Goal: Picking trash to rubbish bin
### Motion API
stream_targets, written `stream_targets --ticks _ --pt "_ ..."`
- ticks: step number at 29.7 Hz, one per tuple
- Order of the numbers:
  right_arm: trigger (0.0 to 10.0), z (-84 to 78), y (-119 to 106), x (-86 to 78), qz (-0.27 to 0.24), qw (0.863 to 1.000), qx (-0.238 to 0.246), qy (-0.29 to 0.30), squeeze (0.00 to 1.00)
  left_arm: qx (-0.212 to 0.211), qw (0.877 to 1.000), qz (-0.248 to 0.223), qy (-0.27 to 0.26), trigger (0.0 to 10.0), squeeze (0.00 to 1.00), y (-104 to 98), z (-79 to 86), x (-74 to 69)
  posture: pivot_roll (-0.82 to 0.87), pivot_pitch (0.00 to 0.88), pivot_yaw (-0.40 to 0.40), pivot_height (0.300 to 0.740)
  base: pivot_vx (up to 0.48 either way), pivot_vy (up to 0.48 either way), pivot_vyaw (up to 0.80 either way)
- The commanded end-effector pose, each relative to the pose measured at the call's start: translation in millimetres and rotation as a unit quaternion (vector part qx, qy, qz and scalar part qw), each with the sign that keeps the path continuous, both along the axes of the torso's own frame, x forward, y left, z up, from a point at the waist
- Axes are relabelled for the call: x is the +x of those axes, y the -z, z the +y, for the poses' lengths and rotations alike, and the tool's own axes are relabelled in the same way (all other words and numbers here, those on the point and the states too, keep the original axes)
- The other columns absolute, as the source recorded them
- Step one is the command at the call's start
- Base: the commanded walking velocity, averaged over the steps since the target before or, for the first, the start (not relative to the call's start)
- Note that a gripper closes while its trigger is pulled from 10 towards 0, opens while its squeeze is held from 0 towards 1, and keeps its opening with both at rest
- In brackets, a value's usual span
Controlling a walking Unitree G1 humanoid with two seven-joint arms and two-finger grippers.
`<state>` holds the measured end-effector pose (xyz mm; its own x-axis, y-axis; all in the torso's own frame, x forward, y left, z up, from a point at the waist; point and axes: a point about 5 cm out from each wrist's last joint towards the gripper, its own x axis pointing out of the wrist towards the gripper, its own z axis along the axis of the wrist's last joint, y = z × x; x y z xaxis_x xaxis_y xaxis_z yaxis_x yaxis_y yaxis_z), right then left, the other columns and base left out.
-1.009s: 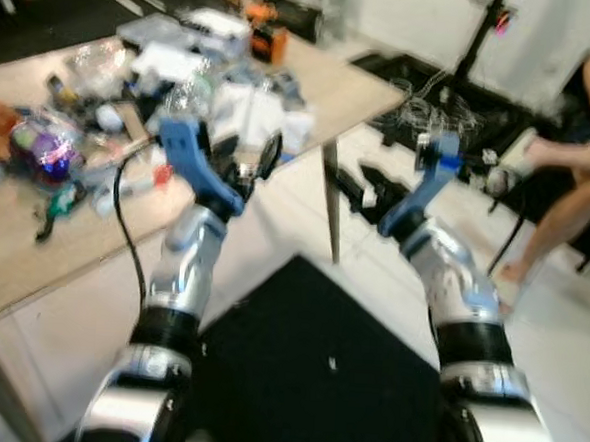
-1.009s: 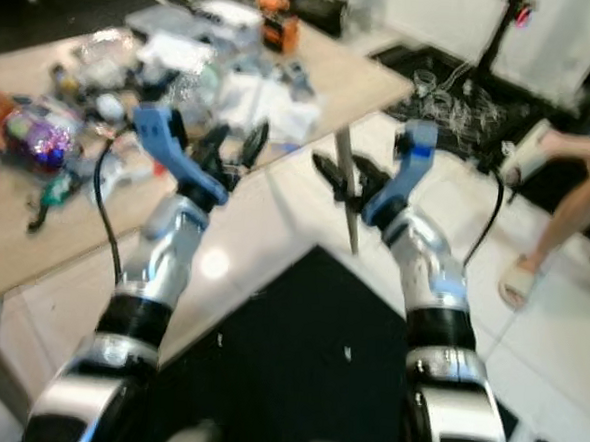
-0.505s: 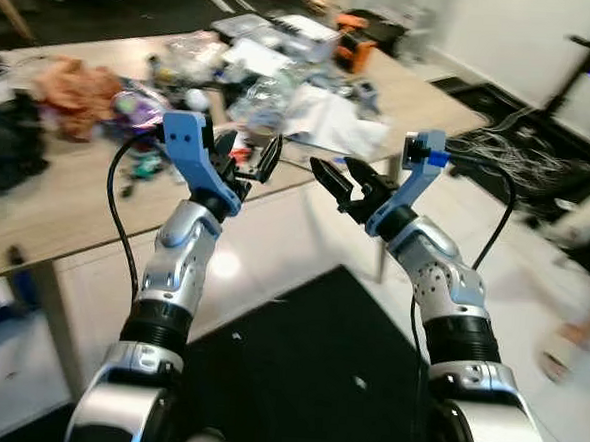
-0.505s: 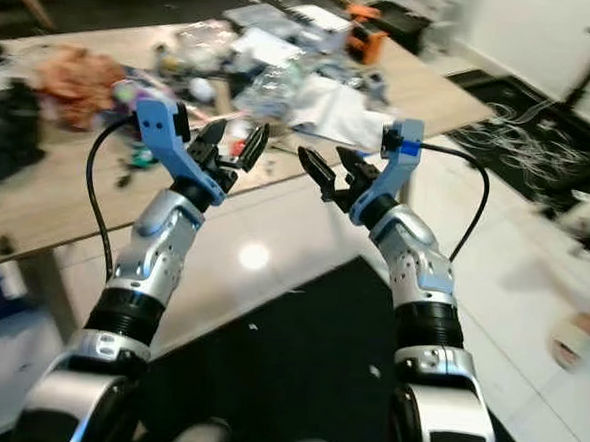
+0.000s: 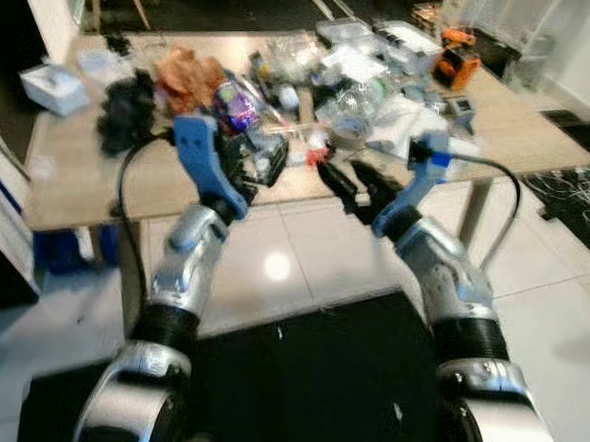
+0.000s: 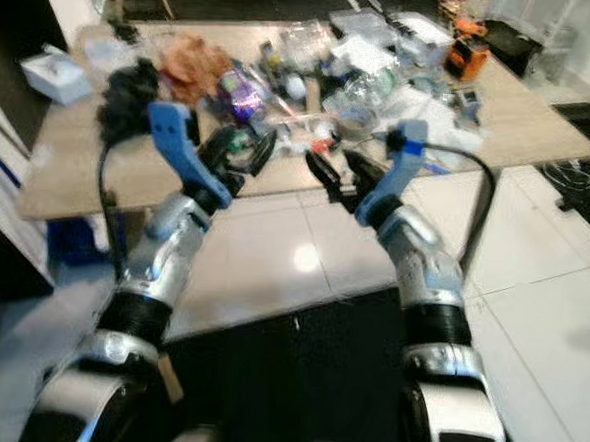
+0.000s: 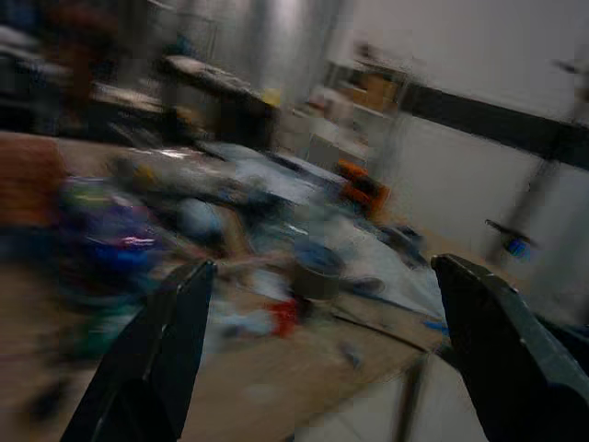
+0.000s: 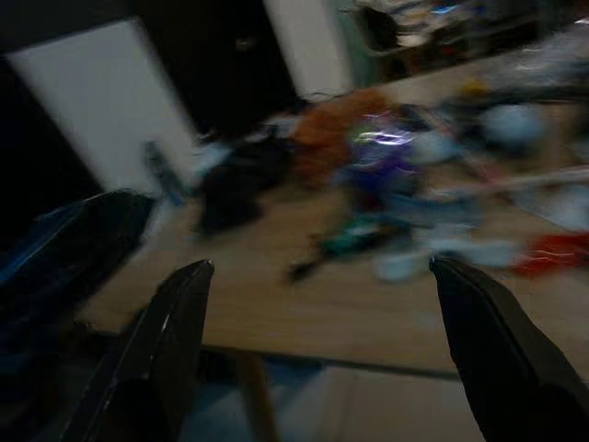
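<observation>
A wooden table [image 5: 97,184] stands ahead of me, littered with trash: a shiny purple wrapper [image 5: 237,102], a crumpled orange bag [image 5: 189,74], clear plastic bags [image 5: 368,85] and a roll of tape [image 5: 348,132]. My left gripper [image 5: 253,163] is raised at the table's near edge, open and holding nothing. Beside it, my right gripper [image 5: 342,184] is also open and holding nothing. The left wrist view, blurred, looks between the left gripper's open fingers [image 7: 156,359] at the tape roll [image 7: 316,276]. In the right wrist view the purple wrapper [image 8: 377,147] lies beyond the right gripper's open fingers [image 8: 497,350].
A black cloth [image 5: 129,121] and a white box [image 5: 55,86] lie on the table's left part. An orange device [image 5: 457,63] sits at the back right. A black mat [image 5: 315,383] covers the tiled floor at my feet. A blue object [image 5: 63,247] sits under the table.
The camera has swung left, so the table now faces me and the seated person has left the picture. Both arms stay raised with open fingers.
</observation>
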<state>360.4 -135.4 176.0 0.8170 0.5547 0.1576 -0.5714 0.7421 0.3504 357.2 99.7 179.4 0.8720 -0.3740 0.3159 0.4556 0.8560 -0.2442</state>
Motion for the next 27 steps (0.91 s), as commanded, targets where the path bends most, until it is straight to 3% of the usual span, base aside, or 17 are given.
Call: stream_targets --ticks 1,13,22,27 --pt "10.0 -4.1 4.1 -0.8 0.006 1.0 -0.007 0.006 0.0 0.005 1.0 0.007 0.008 10.0 0.0 3.2 -4.2 0.0 -0.07 0.0 -0.069 0.74 0.0 0.0 0.77" --pt "10.0 -5.1 4.0 -0.3 0.008 1.0 -0.004 0.007 0.0 0.022 1.0 0.003 0.007 10.0 0.0 2.2 -5.8 -0.3 -0.08 0.0 -0.07 0.74 0.0 0.0 0.76" --pt "10.0 -6.2 3.8 0.3 0.011 1.0 0.002 0.012 0.0 0.052 0.999 0.003 0.016 10.0 0.0 3.4 -10.2 -0.9 -0.08 0.0 -0.071 0.74 0.0 0.0 0.0" --pt "10.0 -6.1 3.8 0.4 0.011 1.0 0.002 0.013 0.0 0.055 0.998 0.006 0.017 10.0 0.0 4.1 -10.5 -0.6 -0.08 0.0 -0.07 0.74 0.0 -0.47 0.0"
